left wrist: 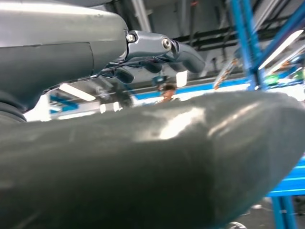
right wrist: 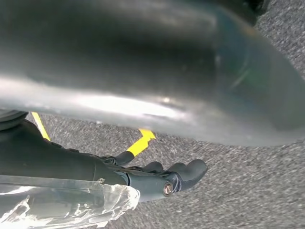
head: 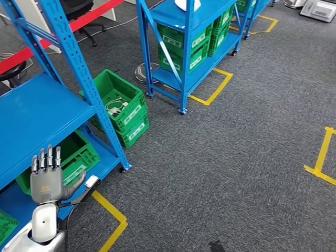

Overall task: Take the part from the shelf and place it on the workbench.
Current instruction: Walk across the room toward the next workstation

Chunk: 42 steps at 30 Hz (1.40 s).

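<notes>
Left hand [head: 46,176] up in front of the near shelf [head: 35,113], fingers straight and apart, nothing in it. Left wrist view agrees: fingers [left wrist: 158,50] extended, no load.

Right hand [right wrist: 151,179] hangs over grey carpet [head: 238,157]. Clear plastic film [right wrist: 65,202] lies along the back of the hand in the right wrist view, a cover on the hand itself. No part to be seen in the fingers, the thumb blocks most of the frame.

Near to far:
- green bin [head: 75,157] on the lower tier of the near shelf, just past the left hand
- two stacked green bins [head: 123,107] on the floor beside the shelf post, top one has white cables or similar inside
- yellow floor tape [head: 113,215] marking the shelf bay
- second blue shelf [head: 186,47] further back, loaded with green bins
- no workbench in frame

Judgement: nothing is picked yet, so we're still in the turn towards the shelf. Next move needs the body turned until the workbench comes into head view, right arm kept steady so the bag doesn't slip, left hand kept clear of the shelf edge while turning
</notes>
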Available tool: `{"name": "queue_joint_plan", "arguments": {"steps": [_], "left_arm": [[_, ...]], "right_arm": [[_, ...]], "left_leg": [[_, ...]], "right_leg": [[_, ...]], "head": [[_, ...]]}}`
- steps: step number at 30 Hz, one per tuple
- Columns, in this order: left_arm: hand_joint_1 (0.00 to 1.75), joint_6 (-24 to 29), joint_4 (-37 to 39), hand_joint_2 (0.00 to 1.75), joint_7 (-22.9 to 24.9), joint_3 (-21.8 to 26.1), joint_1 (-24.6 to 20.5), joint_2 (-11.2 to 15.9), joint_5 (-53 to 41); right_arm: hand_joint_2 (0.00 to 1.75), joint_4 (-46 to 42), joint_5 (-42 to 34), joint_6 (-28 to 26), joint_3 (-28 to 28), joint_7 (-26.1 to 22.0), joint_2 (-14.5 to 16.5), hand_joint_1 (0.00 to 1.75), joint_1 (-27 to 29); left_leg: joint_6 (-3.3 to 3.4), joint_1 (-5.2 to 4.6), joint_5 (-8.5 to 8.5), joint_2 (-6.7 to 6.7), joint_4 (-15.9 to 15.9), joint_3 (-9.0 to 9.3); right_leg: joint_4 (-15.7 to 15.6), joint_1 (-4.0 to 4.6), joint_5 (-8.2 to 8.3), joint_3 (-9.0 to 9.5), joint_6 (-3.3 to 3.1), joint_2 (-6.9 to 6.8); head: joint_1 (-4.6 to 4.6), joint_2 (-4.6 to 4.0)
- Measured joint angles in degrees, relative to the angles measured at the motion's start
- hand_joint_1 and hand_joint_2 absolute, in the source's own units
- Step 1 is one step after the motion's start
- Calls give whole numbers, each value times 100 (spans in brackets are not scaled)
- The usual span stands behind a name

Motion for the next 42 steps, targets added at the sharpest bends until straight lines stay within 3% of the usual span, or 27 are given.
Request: {"name": "queue_joint_plan", "arguments": {"steps": [1,3,5,6,8,9,10,12,14,16,17,19,21,23,24,26,28,29,30,32,34,36,38,39,40,41,42], "left_arm": [[0,0,-4,0,0,0,7,5,0],[0,1,-11,0,0,0,16,14,0],[0,1,-20,0,0,-1,9,9,-1],[0,0,-22,0,0,-1,10,6,-2],[0,0,-23,0,0,-2,25,0,-2],[0,0,-23,0,0,-2,34,-2,-2],[0,0,-23,0,0,-2,38,-4,-2],[0,0,-23,0,0,3,34,-9,-1],[0,0,-28,0,0,13,28,-9,0],[0,-1,-33,0,0,21,47,-3,-1],[0,-1,-34,0,0,25,63,-1,-1],[0,-3,-36,0,0,35,63,2,0],[0,-7,-38,0,0,40,44,-9,0],[0,-11,-38,0,0,39,58,-19,0],[0,-14,-38,0,0,40,70,-20,0],[0,-15,-39,0,0,43,74,-18,0],[0,-16,-43,0,0,46,50,-20,0],[0,-16,-46,0,0,48,39,-23,0],[0,-17,-50,0,0,49,36,-24,0],[0,-18,-54,0,0,51,59,-16,0],[0,-19,-61,0,0,50,70,-10,-1],[0,-21,-71,0,-2,50,60,-18,-2],[0,-26,-73,0,-4,50,69,-26,-2],[0,-30,-73,0,-4,50,76,-27,-2],[0,-33,-73,0,-4,50,80,-28,-2],[0,-35,-73,0,-5,50,80,-31,-2],[0,-37,-73,0,-5,50,79,-35,-2]], "right_arm": [[0,0,-1,-1,0,0,0,0,-3],[0,0,-2,-2,0,-1,0,0,-12],[0,0,-7,-2,0,-1,0,0,-8],[0,0,-12,-2,0,-1,0,0,2],[0,0,-21,-2,0,0,0,0,25],[0,0,-25,-2,0,0,0,0,29],[0,0,-27,-2,0,0,0,0,28],[0,0,-32,-2,0,0,1,0,19],[0,0,-37,-2,0,0,3,0,14],[0,0,-39,-2,0,0,5,0,11],[0,1,-39,-2,0,0,5,0,8],[0,1,-39,-3,0,-1,7,0,7],[0,2,-39,-4,0,-2,6,0,21],[0,2,-40,-4,0,-1,5,0,34],[0,2,-41,-4,0,0,4,0,33],[0,2,-41,-4,0,0,6,0,20],[0,2,-41,-4,0,0,7,0,10],[0,2,-41,-5,0,0,7,0,8],[0,2,-41,-5,0,0,7,0,6],[0,2,-41,-7,0,0,7,0,-5],[0,2,-41,-7,0,-1,7,0,-15],[0,2,-42,-5,0,-1,7,0,-1],[0,1,-43,-4,0,2,7,0,24],[0,1,-43,-4,0,2,7,0,31],[0,1,-43,-4,0,2,7,0,32],[0,2,-43,-4,0,2,7,0,29],[0,2,-43,-4,0,2,7,0,24]], "left_leg": [[30,10,15,-77,-9,-5],[88,50,43,-220,-35,2],[133,93,63,-355,-47,5],[145,99,66,-428,-46,-1],[148,105,71,-589,-44,-10],[141,112,74,-676,-41,-10],[127,123,76,-762,-39,-6],[71,139,77,-920,-17,-16],[-5,145,98,-1052,4,-69],[-83,164,148,-1179,-11,-128],[-115,168,149,-1151,-4,-151],[-155,147,-31,-871,270,-294],[-178,129,-413,-552,996,-633],[-186,131,-625,-473,1620,-922],[-184,131,-579,-462,1657,-928],[-166,126,-252,-364,1114,-612],[-131,95,-12,-80,377,-198],[-103,79,25,16,158,-85],[-73,62,14,42,67,-51],[-2,68,22,-108,38,-65],[66,103,43,-248,20,-62],[113,126,54,-388,17,-65],[130,123,57,-547,19,-71],[129,123,57,-634,21,-70],[125,125,59,-725,22,-65],[117,130,60,-816,24,-57],[100,136,62,-898,27,-56]], "right_leg": [[-13,0,-9,14,24,-61],[122,-18,-124,-28,94,108],[713,-49,-435,-294,157,479],[1128,-62,-610,-495,175,589],[1659,-79,-738,-789,198,644],[1608,-89,-636,-791,202,653],[1334,-102,-442,-681,205,684],[514,-159,-67,-311,224,936],[77,-198,43,-93,204,1146],[57,-185,45,-79,122,1076],[54,-181,61,-87,81,1010],[35,-178,84,-91,-3,863],[31,-154,80,-99,-54,695],[31,-137,71,-106,-70,515],[31,-134,66,-104,-72,430],[31,-133,53,-86,-61,274],[41,-99,21,-65,-13,142],[43,-77,4,-52,16,81],[39,-57,-9,-37,43,16],[22,-59,-33,-7,101,-70],[237,-81,-192,-86,170,185],[928,-92,-542,-398,208,545],[1614,-93,-773,-756,212,640],[1684,-93,-726,-820,207,648],[1518,-96,-567,-770,196,664],[1163,-103,-339,-624,183,714],[750,-123,-139,-443,172,865]], "head": [[1,0],[19,0],[55,1],[68,1],[78,0],[79,0],[80,0],[83,0],[80,0],[77,0],[77,0],[47,0],[21,0],[20,-1],[19,0],[19,-1],[12,0],[17,0],[21,0],[33,-1],[52,0],[85,0],[95,-1],[96,-1],[96,-1],[97,-1],[98,0]]}}
